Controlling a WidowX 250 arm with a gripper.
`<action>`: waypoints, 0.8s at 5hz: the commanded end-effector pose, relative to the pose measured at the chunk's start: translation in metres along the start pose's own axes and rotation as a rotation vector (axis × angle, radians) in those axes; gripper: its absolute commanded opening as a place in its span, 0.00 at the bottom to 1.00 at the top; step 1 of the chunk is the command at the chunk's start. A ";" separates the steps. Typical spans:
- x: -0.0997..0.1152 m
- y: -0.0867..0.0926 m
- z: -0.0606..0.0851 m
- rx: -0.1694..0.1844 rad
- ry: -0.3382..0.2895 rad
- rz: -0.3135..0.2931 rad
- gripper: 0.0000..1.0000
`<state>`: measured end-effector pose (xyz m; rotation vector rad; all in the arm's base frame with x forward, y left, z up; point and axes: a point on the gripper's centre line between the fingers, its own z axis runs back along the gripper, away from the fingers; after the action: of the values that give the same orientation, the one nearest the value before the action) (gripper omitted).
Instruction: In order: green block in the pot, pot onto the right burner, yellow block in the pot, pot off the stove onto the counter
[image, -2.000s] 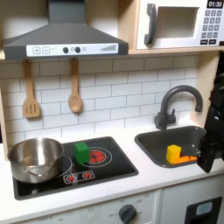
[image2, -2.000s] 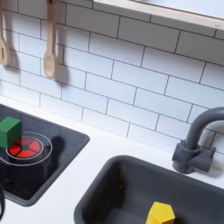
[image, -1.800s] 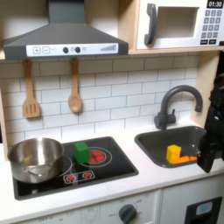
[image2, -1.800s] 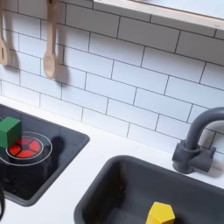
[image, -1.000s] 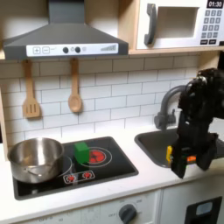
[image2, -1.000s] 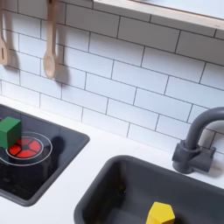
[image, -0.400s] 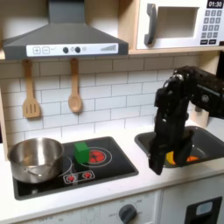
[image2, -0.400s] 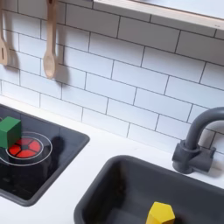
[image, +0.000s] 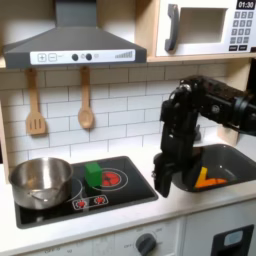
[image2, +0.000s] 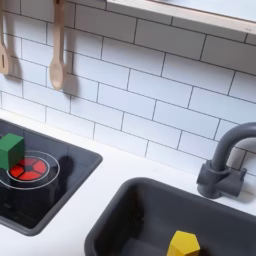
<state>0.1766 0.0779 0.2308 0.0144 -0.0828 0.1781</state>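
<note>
Hanging at the sink's (image: 215, 166) left edge, pincer (image: 163, 185) spread unclear, green block (image: 93, 173) on stove (image: 120, 191)

Pot (image: 41, 180) on stove (image: 140, 185) at first exterior view's left; green block (image: 93, 173) beside it; sink (image: 236, 160) right.

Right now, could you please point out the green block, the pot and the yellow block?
green block (image: 93, 173), first exterior view, its top face.
pot (image: 40, 183), first exterior view, its inner wall.
yellow block (image2: 183, 243), second exterior view, its top.
</note>
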 end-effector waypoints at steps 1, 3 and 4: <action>0.023 0.012 -0.002 0.018 -0.001 0.052 1.00; 0.046 0.030 -0.004 0.027 -0.001 0.106 1.00; 0.068 0.029 -0.016 0.031 0.000 0.106 1.00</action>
<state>0.2356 0.1248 0.2190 0.0421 -0.0719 0.3036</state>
